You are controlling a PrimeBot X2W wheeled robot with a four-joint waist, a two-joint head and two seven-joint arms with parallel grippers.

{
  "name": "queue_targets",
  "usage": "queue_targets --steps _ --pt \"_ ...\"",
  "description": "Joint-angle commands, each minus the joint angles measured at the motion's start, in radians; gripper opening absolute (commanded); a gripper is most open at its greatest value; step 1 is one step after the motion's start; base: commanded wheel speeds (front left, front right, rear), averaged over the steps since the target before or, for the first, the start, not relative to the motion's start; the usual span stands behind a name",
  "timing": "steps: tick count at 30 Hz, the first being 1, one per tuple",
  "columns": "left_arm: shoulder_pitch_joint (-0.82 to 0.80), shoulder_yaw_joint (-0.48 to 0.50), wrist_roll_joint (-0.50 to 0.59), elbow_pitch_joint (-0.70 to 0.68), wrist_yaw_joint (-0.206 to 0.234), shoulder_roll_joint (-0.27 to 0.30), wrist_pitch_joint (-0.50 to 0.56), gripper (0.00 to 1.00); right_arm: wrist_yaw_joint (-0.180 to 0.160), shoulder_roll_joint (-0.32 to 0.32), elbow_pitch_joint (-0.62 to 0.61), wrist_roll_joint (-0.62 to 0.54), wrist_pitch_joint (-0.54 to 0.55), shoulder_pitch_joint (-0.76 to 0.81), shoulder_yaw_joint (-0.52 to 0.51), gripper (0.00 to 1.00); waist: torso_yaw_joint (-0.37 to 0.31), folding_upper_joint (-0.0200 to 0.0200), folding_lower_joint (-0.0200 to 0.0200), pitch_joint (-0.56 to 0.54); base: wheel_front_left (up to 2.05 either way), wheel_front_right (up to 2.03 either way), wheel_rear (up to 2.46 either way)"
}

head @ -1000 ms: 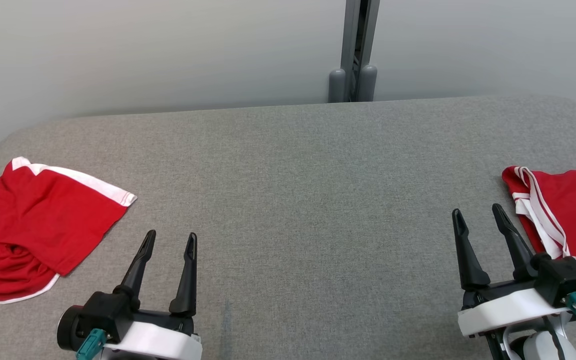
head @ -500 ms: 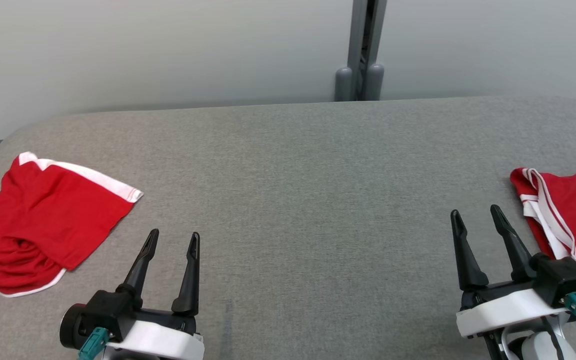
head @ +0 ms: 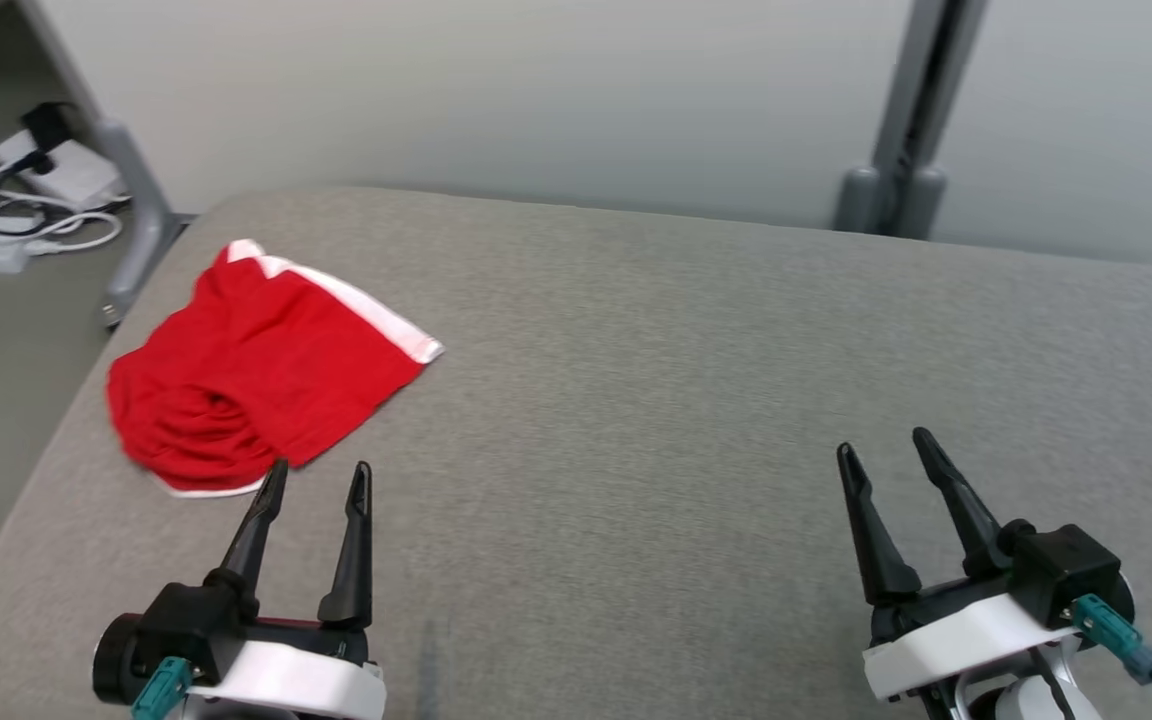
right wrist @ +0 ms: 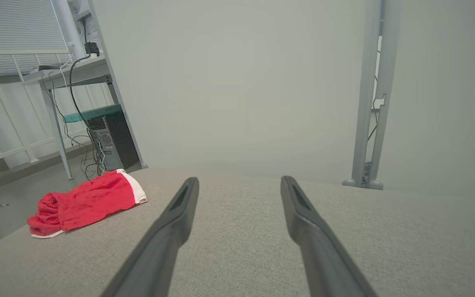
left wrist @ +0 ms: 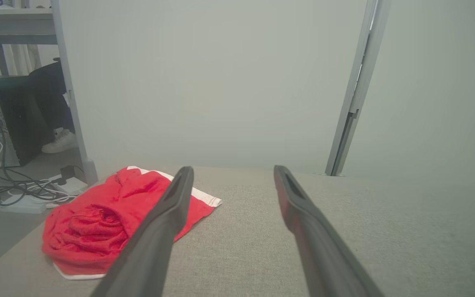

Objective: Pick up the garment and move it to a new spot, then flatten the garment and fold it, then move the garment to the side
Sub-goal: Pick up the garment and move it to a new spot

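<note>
Spread fingers (right wrist: 179, 214) over grey table (right wrist: 241, 247), crumpled red garment (right wrist: 89, 202) at its left edge

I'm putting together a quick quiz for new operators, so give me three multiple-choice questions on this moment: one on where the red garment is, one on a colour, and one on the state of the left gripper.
1. Where does the red garment lie?
A) on the left part of the grey table
B) on the floor
C) on a chair

2. What colour is the garment's trim?
A) black
B) blue
C) white

3. How is the left gripper?
A) shut on the garment
B) open, holding nothing
C) shut, empty

Key:
1 A, it lies crumpled on the padded top near its left edge.
2 C, a white band edges the red cloth.
3 B, its jaws stand apart with nothing between them.
</note>
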Motion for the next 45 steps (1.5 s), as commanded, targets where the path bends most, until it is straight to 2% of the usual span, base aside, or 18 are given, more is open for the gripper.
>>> queue_targets --steps 1,14,23,32,38,43,45 --pt "0.008 0.013 0.010 -0.004 -0.001 0.004 -0.005 1.00 0.000 -0.004 0.001 0.007 -0.002 0.001 0.010 1.00 0.073 0.0000 0.0000 -0.013 0.00 0.00 0.00" --pt "0.038 0.033 0.015 -0.011 -0.005 0.004 -0.004 1.00 0.000 -0.004 0.013 0.026 -0.002 0.004 0.079 1.00 0.259 0.0000 0.0000 -0.029 0.00 0.00 0.00" --pt "0.064 0.055 0.005 -0.041 0.017 0.004 -0.004 1.00 0.000 -0.006 0.047 0.016 -0.002 -0.045 0.118 1.00 0.274 0.0000 0.0000 -0.012 0.00 0.00 0.00" --pt "0.069 0.058 0.011 -0.045 0.017 0.004 -0.004 1.00 0.000 -0.006 0.055 0.026 -0.002 -0.049 0.125 1.00 0.270 0.0000 0.0000 -0.022 0.00 0.00 0.00" --pt "0.065 0.059 0.000 0.001 0.004 0.004 -0.004 1.00 0.000 -0.006 0.042 0.020 -0.002 -0.026 0.111 1.00 0.264 0.0000 0.0000 -0.023 0.00 0.00 0.00" --pt "0.019 0.057 -0.010 0.054 -0.029 0.004 -0.004 1.00 0.000 -0.007 0.016 -0.001 -0.002 -0.020 0.079 1.00 0.264 0.0000 0.0000 0.008 0.00 0.00 0.00" --pt "-0.013 0.047 0.010 0.086 -0.041 0.023 -0.004 1.00 0.000 -0.013 0.006 -0.013 0.005 -0.026 0.079 1.00 0.253 0.0000 0.0000 0.035 0.00 0.00 0.00"
